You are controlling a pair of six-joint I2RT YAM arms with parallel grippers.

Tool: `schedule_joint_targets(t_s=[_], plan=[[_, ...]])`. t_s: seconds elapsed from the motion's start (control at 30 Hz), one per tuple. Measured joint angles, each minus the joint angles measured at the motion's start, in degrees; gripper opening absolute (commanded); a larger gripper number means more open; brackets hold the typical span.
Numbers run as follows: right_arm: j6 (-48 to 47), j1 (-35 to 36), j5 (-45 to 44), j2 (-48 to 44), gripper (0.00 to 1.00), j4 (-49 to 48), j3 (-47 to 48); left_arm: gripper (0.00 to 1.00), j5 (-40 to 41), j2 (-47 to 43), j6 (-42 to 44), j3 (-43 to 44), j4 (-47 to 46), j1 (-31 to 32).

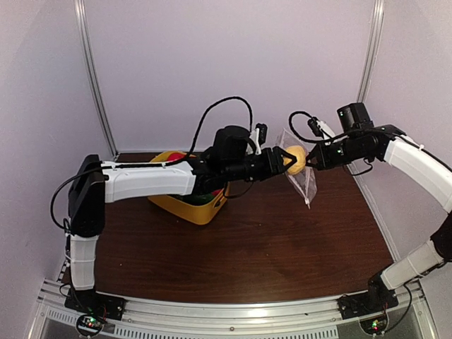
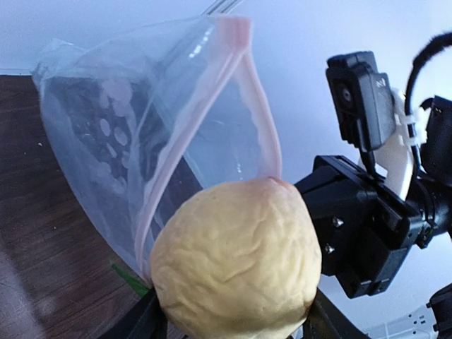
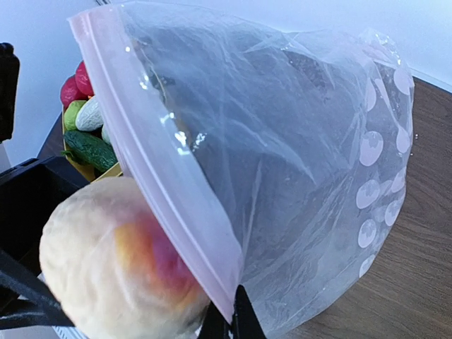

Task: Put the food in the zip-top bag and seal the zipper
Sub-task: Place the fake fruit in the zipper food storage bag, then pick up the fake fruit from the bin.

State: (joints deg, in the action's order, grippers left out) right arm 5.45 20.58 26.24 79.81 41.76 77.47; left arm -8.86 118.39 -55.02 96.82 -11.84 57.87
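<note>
l jaws clamp yellow-tan food (image 1: 296, 159) at bag (image 1: 305, 182) mouth; r jaws pinch bag by zipper (image 3: 175, 191).

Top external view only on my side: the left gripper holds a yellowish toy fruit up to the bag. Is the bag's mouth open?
Observer: Yes. In the left wrist view the zipper strips are parted into a wide loop.
Operator: Is the fruit inside?
Observer: Not yet; the toy fruit sits at the mouth's lower end.
Operator: Anything already in there?
Observer: No; the right wrist view shows nothing inside the bag.
</note>
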Motion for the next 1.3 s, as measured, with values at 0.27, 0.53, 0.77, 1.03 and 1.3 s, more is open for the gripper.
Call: schedule_joint_targets(t_s=[0.27,0.53,0.77,1.03,1.3], plan=[[1.01,0.74,4.09,-4.11,0.0,-1.38,-2.29,0.02,5.31,3.85,-4.2,5.97,8.15,-0.22],[2.6,0.87,8.35,-2.8,0.0,-2.58,-2.84,0.57,2.47,7.96,-3.72,11.56,12.74,-0.28],[3.89,-3.74,13.51,-1.2,0.0,-2.14,-0.55,0.83,-2.97,6.56,-0.09,10.14,8.98,-0.52],[4.17,-8.74,16.44,-0.04,0.0,-2.16,0.31,0.88,-6.12,-3.17,4.76,7.41,4.83,0.72],[3.3,-11.82,16.11,1.38,0.0,-1.86,2.69,0.86,-8.57,-12.11,14.19,2.97,5.42,0.72]])
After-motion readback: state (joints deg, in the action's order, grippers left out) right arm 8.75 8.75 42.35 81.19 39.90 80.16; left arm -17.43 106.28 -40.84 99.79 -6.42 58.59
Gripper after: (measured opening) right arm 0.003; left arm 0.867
